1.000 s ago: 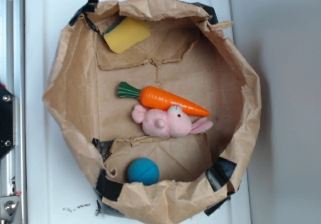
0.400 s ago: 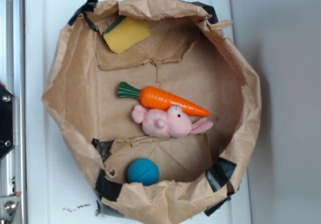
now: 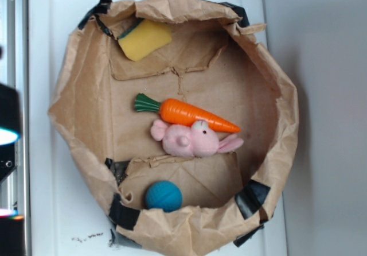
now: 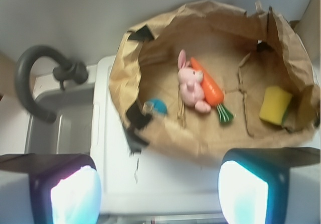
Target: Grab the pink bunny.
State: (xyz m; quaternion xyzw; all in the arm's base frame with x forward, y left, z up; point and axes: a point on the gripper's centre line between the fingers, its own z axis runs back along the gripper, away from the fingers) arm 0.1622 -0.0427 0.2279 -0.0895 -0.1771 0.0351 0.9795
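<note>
Four things lie inside the brown paper bag (image 3: 80, 78), whose walls are rolled down into a wide, crumpled rim patched with black tape (image 3: 252, 197) and which sits on a white tray (image 3: 51, 210). The pink bunny (image 3: 192, 140) rests near the middle of the bag floor, on its side, its round head toward the right of the exterior view and one long ear pointing right. The orange carrot (image 3: 195, 113) lies just above it in that view, touching it along its length, green top pointing left. A yellow sponge (image 3: 144, 39) with a dark green edge leans in the bag's upper corner, well apart from the bunny. A blue ball (image 3: 163, 196) sits at the lower edge of the floor, close under the rim and beyond a fold of paper from the bunny. In the wrist view the bunny (image 4: 190, 83) and carrot (image 4: 208, 87) appear side by side, the ball (image 4: 158, 106) to their left and the sponge (image 4: 275, 105) far right. The gripper (image 4: 155, 184) hangs outside the bag over the white tray, its two fingers (image 4: 75, 191) set wide apart with nothing between them, well away from the bunny. A dark curved faucet (image 4: 35, 78) stands over a sink at the left.
</note>
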